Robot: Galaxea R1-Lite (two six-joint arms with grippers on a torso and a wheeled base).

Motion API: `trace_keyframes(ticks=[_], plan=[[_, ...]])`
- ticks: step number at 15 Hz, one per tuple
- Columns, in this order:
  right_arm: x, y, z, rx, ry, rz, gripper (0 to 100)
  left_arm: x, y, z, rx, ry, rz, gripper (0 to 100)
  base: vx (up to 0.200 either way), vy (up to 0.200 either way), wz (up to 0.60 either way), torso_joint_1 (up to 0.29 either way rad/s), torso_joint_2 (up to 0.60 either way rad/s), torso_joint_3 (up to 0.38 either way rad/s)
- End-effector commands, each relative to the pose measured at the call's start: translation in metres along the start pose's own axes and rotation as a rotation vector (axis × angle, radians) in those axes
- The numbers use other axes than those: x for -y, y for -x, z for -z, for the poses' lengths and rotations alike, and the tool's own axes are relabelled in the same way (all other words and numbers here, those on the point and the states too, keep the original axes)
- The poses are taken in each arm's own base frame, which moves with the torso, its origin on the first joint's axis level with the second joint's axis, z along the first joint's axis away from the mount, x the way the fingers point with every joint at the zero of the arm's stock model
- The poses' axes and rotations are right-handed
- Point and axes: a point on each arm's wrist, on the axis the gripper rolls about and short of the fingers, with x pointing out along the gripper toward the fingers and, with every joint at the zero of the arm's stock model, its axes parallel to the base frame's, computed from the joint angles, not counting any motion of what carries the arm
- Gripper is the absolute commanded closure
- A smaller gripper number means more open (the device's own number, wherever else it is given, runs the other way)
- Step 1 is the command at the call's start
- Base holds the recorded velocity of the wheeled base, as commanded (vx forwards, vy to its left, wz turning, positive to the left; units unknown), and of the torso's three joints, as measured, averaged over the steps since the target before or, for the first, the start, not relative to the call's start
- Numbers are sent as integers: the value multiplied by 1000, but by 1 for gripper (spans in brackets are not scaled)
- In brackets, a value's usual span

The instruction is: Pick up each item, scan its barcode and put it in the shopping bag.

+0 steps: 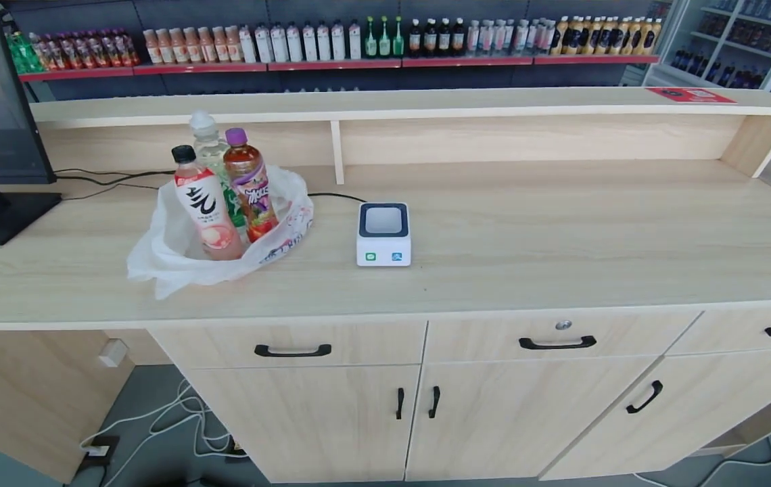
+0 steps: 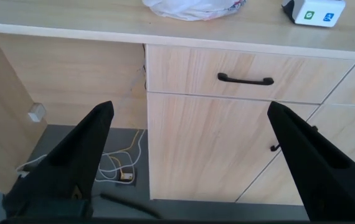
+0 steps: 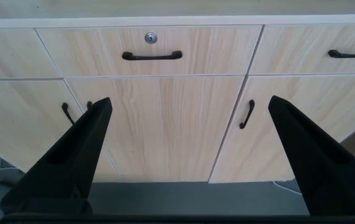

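Our left end effector (image 2: 190, 107) and right end effector (image 3: 189, 101) hang released; three plastic bottles (image 1: 213, 216) stand upright in the white plastic shopping bag (image 1: 155, 262), with the white box scanner (image 1: 384, 235) near it.

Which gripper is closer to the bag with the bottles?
Left. The left gripper is low before the cabinet, just below the bag; the right gripper faces the keyhole drawer, farther right.

Head cam above counter (image 1: 561, 237); wrist cams low, near, facing drawers (image 2: 184, 68).
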Motion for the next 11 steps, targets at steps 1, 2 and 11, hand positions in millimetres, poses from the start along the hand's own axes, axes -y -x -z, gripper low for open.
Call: trace_keyframes(ticks=[1, 2, 11], plan=[[0, 0, 0, -1, -4, 2, 0, 0, 0, 0, -1, 0, 0, 0, -200, 0, 0, 2, 2, -2], [0, 0, 0, -1, -5, 0, 0, 0, 0, 0, -1, 0, 0, 0, -200, 0, 0, -2, 7, 2], [0, 0, 0, 0, -42, 0, 0, 0, 0, 0, -3, -10, 2, 0, -67, 0, 0, 1, 1, 1]])
